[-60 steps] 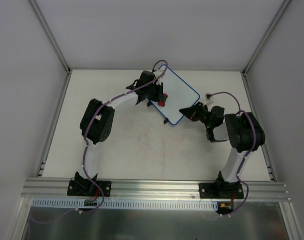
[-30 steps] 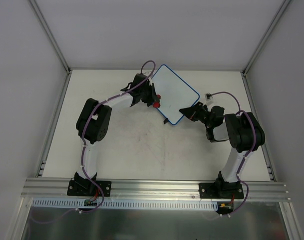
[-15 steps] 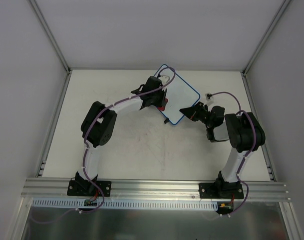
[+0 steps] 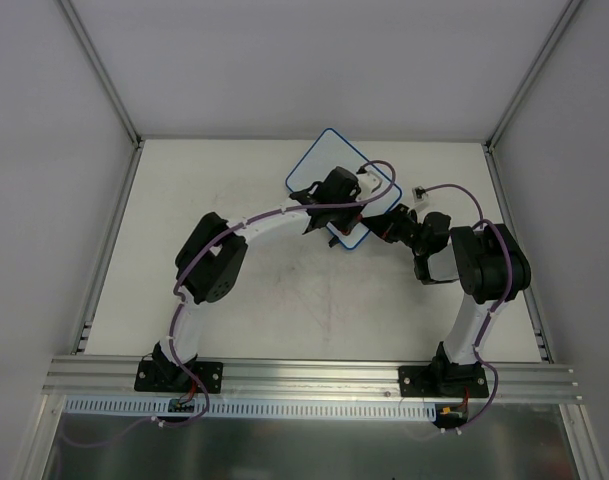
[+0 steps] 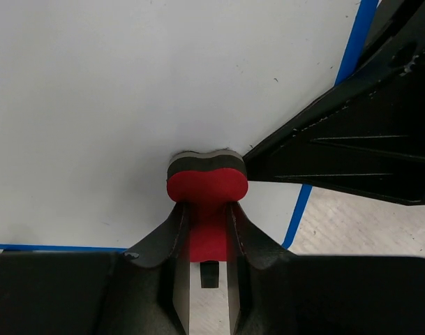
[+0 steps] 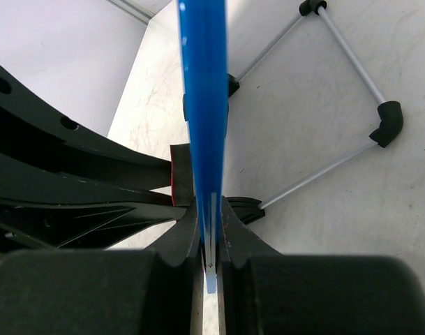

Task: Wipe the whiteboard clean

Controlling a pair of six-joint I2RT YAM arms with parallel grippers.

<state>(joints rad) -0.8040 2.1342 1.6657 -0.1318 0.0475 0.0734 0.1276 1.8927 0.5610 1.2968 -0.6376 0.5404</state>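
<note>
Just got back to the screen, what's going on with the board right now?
The right gripper is clamped on the blue rim of the whiteboard. The left gripper holds the red eraser against the board's face, close to the right gripper. The white surface seen from the left wrist looks clean.

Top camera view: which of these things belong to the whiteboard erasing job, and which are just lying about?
Part of the job:
whiteboard
red eraser, against the board's face
left pincer, shut on the eraser
right pincer, clamping the board's blue rim

Just there:
table
metal rail at its near edge
white walls
No loose item shows.
</note>
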